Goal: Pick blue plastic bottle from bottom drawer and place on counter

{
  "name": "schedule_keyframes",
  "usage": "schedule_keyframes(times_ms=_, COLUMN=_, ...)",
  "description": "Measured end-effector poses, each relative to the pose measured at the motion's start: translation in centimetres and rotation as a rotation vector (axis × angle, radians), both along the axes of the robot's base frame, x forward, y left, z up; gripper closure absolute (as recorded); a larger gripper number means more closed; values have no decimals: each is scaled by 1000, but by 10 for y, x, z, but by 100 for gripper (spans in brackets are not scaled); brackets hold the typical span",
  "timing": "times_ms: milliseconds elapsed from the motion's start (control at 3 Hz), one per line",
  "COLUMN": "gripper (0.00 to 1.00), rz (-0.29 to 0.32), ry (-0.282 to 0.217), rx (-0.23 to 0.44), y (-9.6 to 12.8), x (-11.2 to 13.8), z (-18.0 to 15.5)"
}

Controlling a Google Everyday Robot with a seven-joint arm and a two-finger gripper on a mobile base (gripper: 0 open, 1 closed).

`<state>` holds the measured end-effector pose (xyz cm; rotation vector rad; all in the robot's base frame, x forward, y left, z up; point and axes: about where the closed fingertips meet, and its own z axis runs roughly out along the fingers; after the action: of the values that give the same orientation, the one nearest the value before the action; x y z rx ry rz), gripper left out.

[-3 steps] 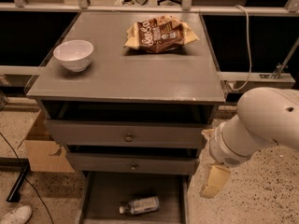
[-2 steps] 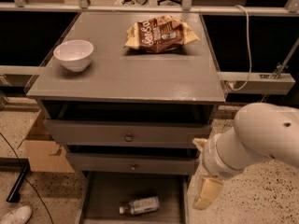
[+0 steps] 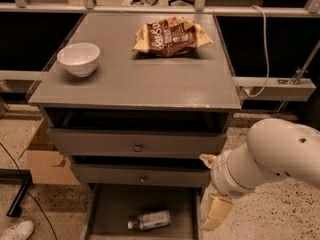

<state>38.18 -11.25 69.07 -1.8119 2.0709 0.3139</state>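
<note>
The blue plastic bottle (image 3: 149,219) lies on its side on the floor of the open bottom drawer (image 3: 112,204), white cap to the left. My gripper (image 3: 206,194) hangs at the drawer's right edge, to the right of the bottle and a little above it, clear of it. Its two cream fingers (image 3: 218,212) stand apart, and it holds nothing. The white arm (image 3: 280,151) comes in from the right. The grey counter (image 3: 165,84) is the cabinet's top.
A white bowl (image 3: 78,58) stands at the counter's left and a brown snack bag (image 3: 170,35) at its back. The two upper drawers (image 3: 137,144) are slightly open. A cardboard box (image 3: 45,159) sits left of the cabinet, and a cable (image 3: 263,49) hangs at the right.
My arm and gripper have moved left and down, closer to the right edge of the bottom drawer. The bottle, bowl and bag have not moved.
</note>
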Motion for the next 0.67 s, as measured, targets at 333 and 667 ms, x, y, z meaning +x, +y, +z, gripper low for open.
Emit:
schedule_keyframes(times_ms=333, gripper=0, rz=0, ry=5, rx=-15, y=2, x=-2, z=-23)
schedule_keyframes(times_ms=667, gripper=0, rz=-24, ry=-16, rx=-65, y=-1, x=18, z=-67)
